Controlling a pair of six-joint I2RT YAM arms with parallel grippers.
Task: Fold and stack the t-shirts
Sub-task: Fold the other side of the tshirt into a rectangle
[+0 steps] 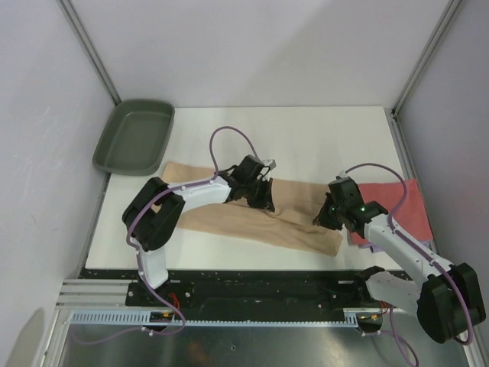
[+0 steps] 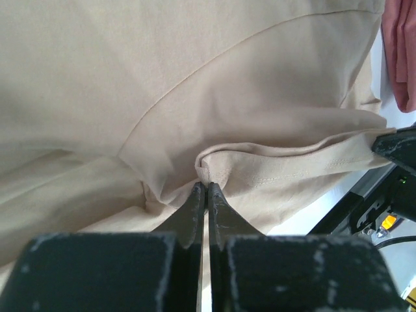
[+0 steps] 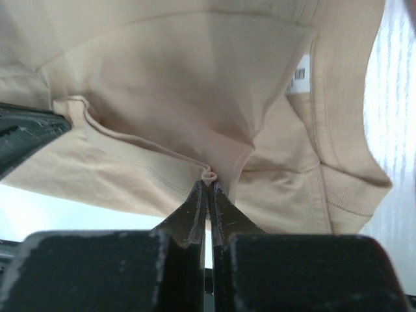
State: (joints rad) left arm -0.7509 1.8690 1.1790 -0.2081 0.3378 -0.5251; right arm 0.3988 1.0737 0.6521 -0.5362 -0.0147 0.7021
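Left wrist view shows your left gripper (image 2: pixel 206 190) closed on a thin fold of the tan t-shirt (image 2: pixel 195 78), which spreads ahead of it; the right gripper (image 3: pixel 209 186) pinches it likewise. Pull unevenly and such a small bite may slip out.

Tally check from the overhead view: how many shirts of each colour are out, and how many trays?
Tan t-shirt: 1
Coral-red t-shirt: 1
Dark green tray: 1
Total: 3 clearly visible
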